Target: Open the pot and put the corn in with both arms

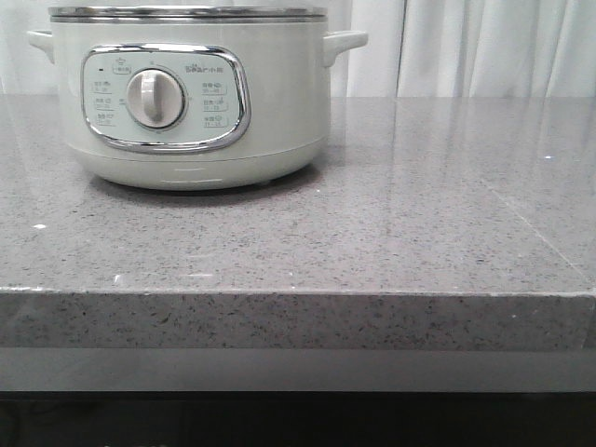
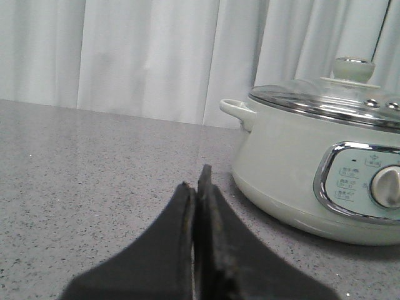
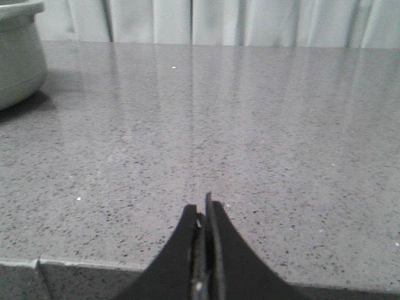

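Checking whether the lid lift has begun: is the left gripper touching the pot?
Apart. In the left wrist view, bare countertop lies between the left gripper, jaws shut, and the pot.

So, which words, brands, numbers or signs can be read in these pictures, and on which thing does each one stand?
"Bear", only partly legible, followed by small unreadable characters: on the chrome-framed control panel of the large round pale grey-green electric pot, above the round dial.
Small labels and icons around the dial: too small and blurred to read.
Nothing else in these pictures carries text.
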Tool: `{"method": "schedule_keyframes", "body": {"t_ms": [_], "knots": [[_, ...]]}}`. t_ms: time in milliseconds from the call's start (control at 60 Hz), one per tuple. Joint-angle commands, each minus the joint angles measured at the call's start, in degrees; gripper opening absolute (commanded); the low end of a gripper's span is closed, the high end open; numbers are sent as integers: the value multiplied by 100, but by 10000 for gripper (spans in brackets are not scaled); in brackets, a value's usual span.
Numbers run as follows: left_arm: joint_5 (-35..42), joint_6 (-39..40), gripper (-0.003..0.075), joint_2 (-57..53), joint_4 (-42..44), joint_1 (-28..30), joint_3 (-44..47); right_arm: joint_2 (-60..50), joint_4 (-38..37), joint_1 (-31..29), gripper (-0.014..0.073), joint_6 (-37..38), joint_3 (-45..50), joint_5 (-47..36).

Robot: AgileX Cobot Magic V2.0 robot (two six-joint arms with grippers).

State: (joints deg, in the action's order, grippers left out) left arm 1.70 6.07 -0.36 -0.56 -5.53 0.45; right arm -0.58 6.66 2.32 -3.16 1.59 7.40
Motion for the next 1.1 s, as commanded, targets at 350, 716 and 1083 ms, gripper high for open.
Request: {"method": "schedule_keyframes", "body": {"t_ms": [350, 716, 1083], "knots": [[437, -2, -20, -82, -36, 3, 65, -122, 12, -48, -69, -33, -57, -464], [437, -2, -20, -82, -36, 3, 65, -122, 19, -48, -69, -33, -62, -705], [437, -2, -20, -82, -36, 3, 65, -122, 19, -48, -69, -33, -62, -705]]}}
